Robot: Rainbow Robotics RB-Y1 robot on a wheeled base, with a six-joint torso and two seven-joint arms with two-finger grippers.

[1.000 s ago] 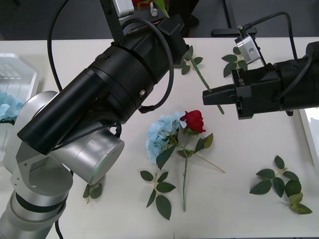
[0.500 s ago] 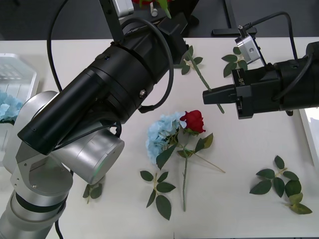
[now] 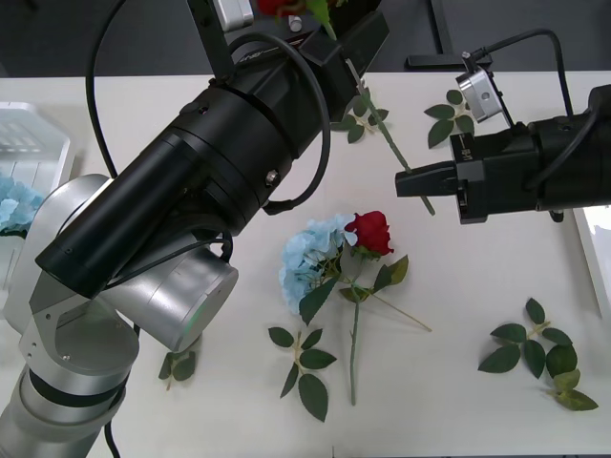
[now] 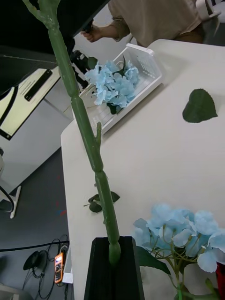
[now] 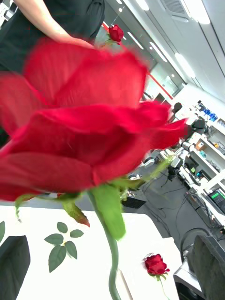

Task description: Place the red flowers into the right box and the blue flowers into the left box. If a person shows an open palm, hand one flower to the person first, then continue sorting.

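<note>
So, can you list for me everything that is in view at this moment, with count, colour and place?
Red flowers: four, deep red. One held by its stem, head up; one lying mid-table; one on a white surface farther off; one beyond the table.
Blue flowers: pale blue. One beside the mid-table rose; a cluster in the left box, count unclear.
Left box: one, white.
Right box: white, edge only.
Leaf sprigs: five, green, scattered.
Table: white.
Right tool: black, shut on the stem.
Left tool: black, open, by the held rose's head.
</note>
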